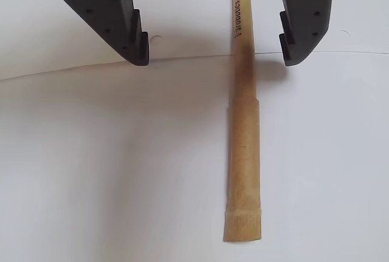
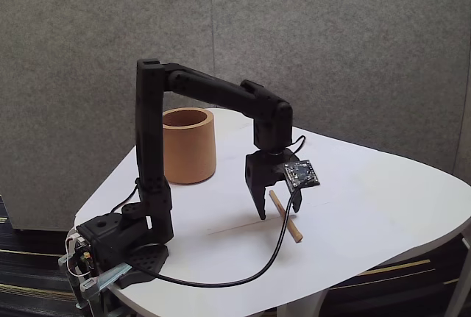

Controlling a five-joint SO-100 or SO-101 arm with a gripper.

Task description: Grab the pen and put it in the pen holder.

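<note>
The pen [image 1: 244, 128] is a tan wooden stick with small dark lettering, lying flat on the white table. In the fixed view the pen [image 2: 287, 220] lies just right of centre. My black gripper [image 1: 216, 61] is open, its two fingers straddling the pen's upper part, the pen nearer the right finger. In the fixed view the gripper [image 2: 278, 214] points straight down over the pen's far end. The pen holder [image 2: 189, 145], a wide light-brown cup, stands upright behind and left of the gripper, apart from it.
The arm's base [image 2: 121, 247] sits at the table's front left corner, with a black cable [image 2: 243, 276] looping across the front. A small circuit board [image 2: 302, 173] hangs on the wrist. The white table [image 2: 383, 199] is rounded and a grey wall stands behind.
</note>
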